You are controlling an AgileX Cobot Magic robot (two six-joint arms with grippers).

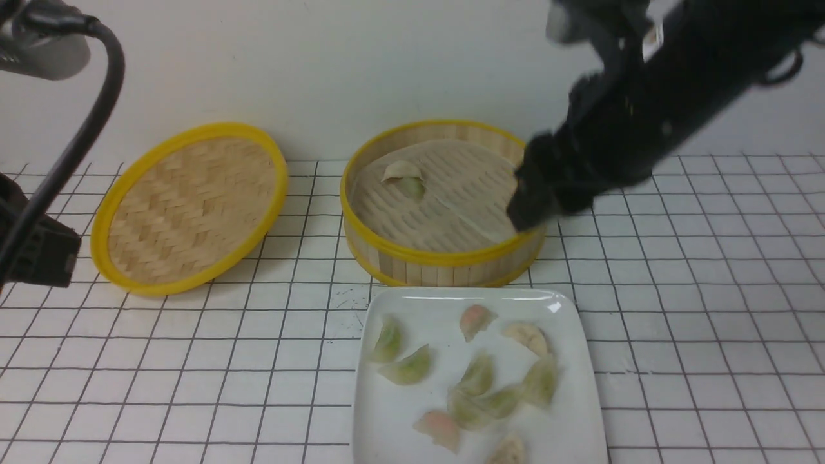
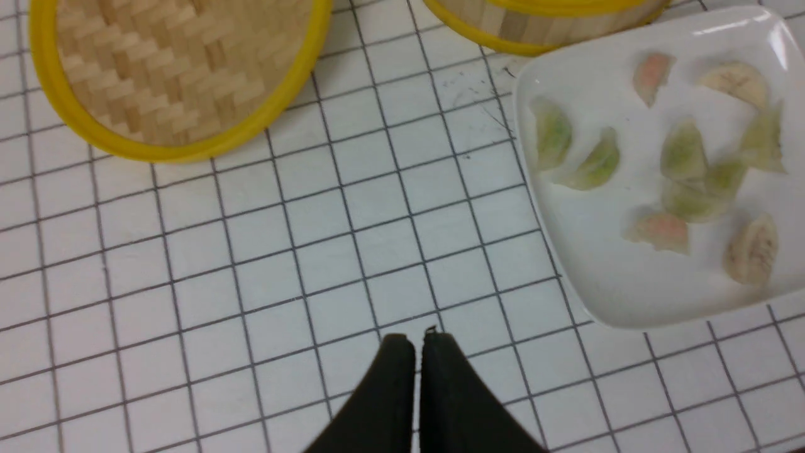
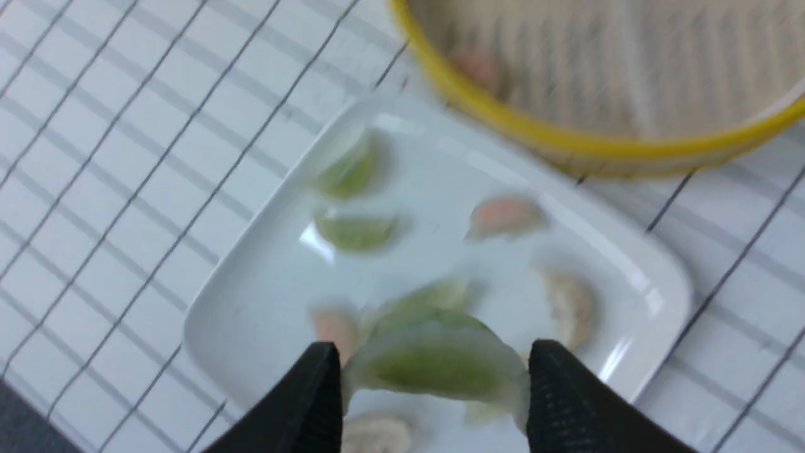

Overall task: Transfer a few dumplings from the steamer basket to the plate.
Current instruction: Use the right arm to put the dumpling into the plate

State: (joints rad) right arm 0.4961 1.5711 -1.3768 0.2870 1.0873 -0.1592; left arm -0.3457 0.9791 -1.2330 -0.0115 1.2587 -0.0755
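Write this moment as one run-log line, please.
right gripper: shut on green dumpling, in air | left gripper: shut, empty | steamer basket: dumplings inside | plate: partly filled

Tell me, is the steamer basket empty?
Not empty. At least two dumplings, one cream and one green, lie inside the steamer basket.

Front overview; close downward wrist views; shared plate

Looks like a robotics lab test bench, not a real kitchen: white tabletop ruled in a black grid, bare pale wall behind, black robot arm on the right, loose cable on the left, just a steamer basket and plate laid out.
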